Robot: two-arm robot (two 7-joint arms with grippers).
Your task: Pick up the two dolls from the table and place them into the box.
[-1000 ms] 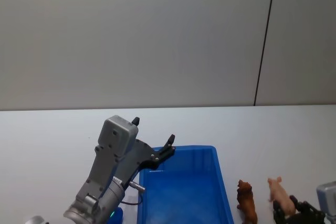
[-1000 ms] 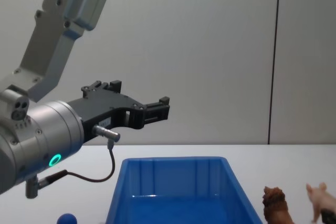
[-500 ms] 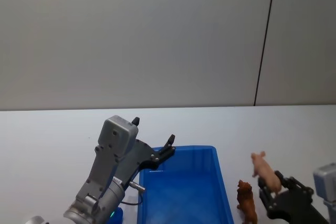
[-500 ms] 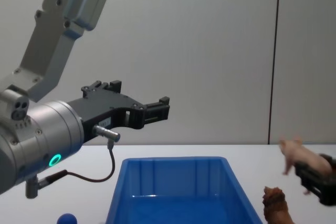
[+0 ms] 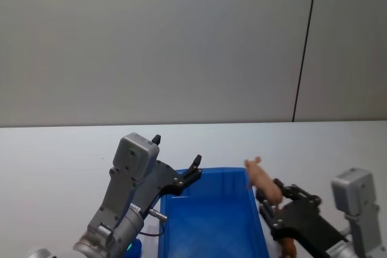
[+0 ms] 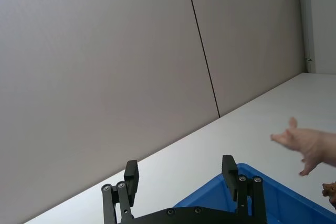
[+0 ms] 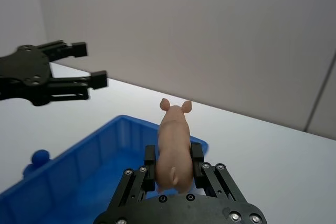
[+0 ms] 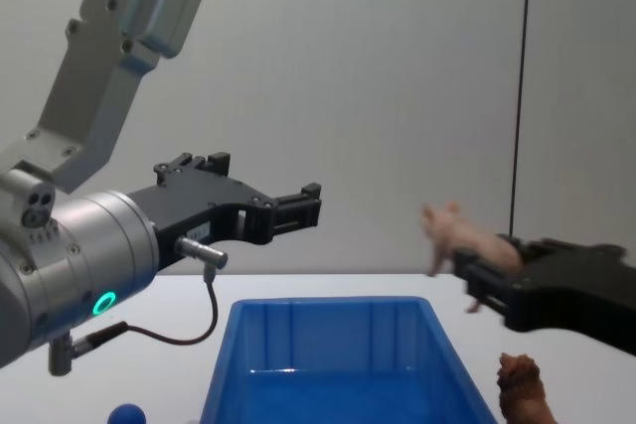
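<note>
The pale pink pig-like doll [image 5: 261, 178] [image 8: 453, 235] [image 7: 173, 142] [image 6: 310, 145] hangs in the air with my right gripper [image 5: 269, 195] [image 8: 485, 270] [image 7: 173, 167] shut on its body, over the right rim of the blue box [image 5: 224, 171] [image 8: 328, 302] [image 7: 105, 148] [image 6: 262, 198]. On the table right of the box stands the brown shaggy doll [image 8: 523, 394] [image 5: 289, 248] [image 6: 331, 188], partly hidden in the head view by the right arm. My left gripper [image 5: 176, 150] [image 8: 263, 181] [image 6: 180, 169] [image 7: 79, 77] hovers open above the box's far left corner, holding nothing.
A small blue ball [image 8: 126, 414] [image 7: 39, 156] lies on the white table just left of the box. A plain grey wall stands behind the table. The left arm's grey body [image 8: 70, 265] looms large at the left.
My right gripper has lifted the pink doll off the table and carried it left and up, from beside the brown doll to over the box's right rim. The left arm has not moved.
</note>
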